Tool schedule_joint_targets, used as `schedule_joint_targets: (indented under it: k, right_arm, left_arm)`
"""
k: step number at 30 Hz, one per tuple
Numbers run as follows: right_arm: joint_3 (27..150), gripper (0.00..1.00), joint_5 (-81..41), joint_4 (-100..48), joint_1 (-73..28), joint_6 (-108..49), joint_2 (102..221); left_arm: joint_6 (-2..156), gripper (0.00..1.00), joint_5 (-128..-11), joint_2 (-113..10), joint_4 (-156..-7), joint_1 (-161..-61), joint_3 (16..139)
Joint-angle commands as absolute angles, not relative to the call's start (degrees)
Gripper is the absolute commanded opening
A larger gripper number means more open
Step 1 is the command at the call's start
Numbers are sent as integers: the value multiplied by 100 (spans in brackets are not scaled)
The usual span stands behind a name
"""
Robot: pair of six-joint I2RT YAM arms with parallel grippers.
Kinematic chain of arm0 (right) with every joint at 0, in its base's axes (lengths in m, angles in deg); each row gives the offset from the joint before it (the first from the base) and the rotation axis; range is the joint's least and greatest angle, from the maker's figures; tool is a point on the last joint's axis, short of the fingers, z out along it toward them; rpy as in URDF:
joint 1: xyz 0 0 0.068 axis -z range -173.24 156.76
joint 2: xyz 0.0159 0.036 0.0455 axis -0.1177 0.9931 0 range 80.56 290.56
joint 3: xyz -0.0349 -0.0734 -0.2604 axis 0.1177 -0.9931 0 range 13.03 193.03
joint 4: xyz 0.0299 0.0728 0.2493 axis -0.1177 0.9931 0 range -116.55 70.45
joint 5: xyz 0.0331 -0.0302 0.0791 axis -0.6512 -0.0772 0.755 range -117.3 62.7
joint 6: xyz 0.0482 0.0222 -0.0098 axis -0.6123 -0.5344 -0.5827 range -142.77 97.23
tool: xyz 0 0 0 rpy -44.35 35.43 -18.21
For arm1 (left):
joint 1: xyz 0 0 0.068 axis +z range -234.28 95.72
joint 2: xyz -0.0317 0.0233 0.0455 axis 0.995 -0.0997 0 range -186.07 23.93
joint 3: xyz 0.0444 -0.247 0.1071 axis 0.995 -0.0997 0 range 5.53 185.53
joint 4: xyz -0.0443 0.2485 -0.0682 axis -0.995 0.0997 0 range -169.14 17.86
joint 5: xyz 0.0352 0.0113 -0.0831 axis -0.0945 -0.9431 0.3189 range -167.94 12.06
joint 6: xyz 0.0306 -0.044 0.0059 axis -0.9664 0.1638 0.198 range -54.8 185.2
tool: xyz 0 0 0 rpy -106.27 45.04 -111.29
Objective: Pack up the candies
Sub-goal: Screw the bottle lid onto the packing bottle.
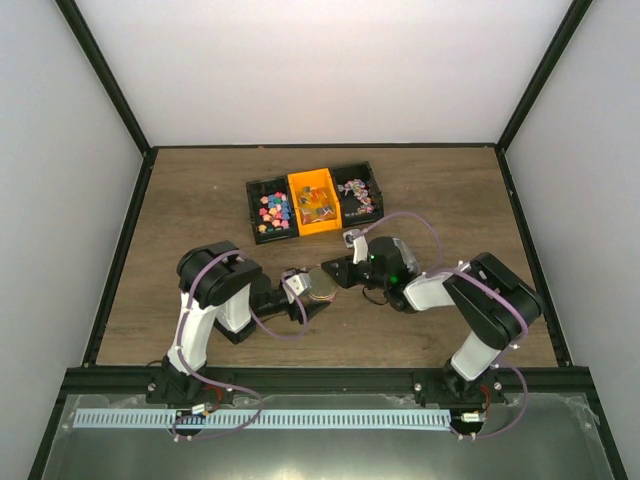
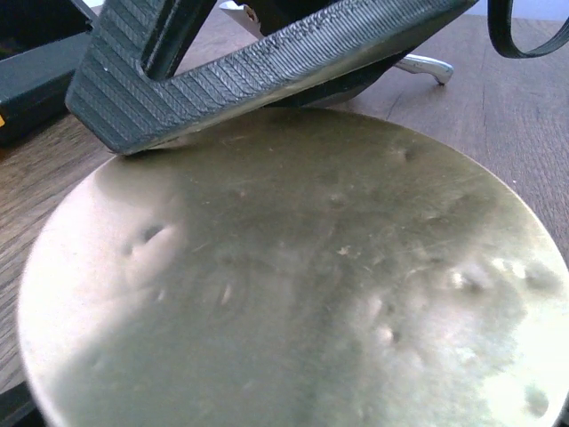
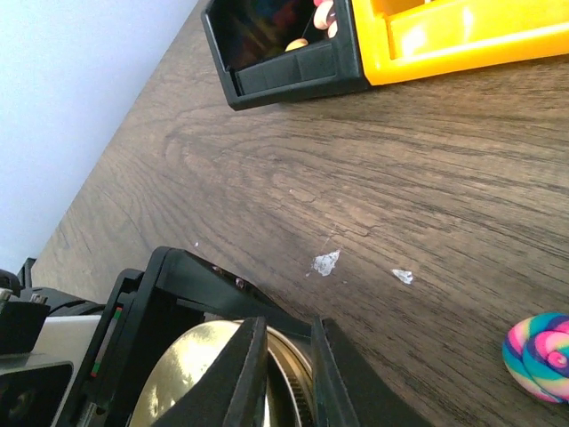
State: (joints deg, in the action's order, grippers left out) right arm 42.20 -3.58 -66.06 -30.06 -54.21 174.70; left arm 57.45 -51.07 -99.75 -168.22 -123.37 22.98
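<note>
Dozens of tiny candies [image 1: 277, 209] sit in trays [image 1: 251, 212] on the far tabletop [image 1: 190, 220], probably light, hard and slippery, best pinched singly across the middle; left hand [image 1: 305, 306] clasps a jar [image 1: 322, 290], right hand [image 3: 286, 378] pinches its lid [image 2: 293, 285].

Soft, even light falls from overhead in the top view: the white walls [image 1: 320, 70] glow bright, the tabletop [image 1: 190, 210] sits mid-toned, and shadows under the arms are faint. The candies [image 1: 276, 210] are mere colour specks at this resolution. In the left wrist view the gold lid [image 2: 293, 285] fills the frame, hazy and out of focus, with pale glare at lower right; its dimples may be dents or only reflections. In the right wrist view the wood grain is crisp, while the right tool [image 3: 290, 374] at the bottom edge is blurred.
</note>
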Motion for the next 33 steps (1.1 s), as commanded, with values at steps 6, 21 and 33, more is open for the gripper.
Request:
schedule_joint_targets:
  k: [6,21,33]
  right_arm:
    - [3921,3,360,-6917,-2980,-5460,17590]
    - [2828,1,1327,-8095,-3170,-5991,17597]
    - [1909,1,1105,-8647,-3363,-6320,16797]
  left_arm:
    - [6291,86,-5212,-10607,-18075,-12295,1915]
    - [6465,86,-5359,-10604,-18075,-12278,1984]
    - [6403,86,-5260,-10649,-18075,-12269,1994]
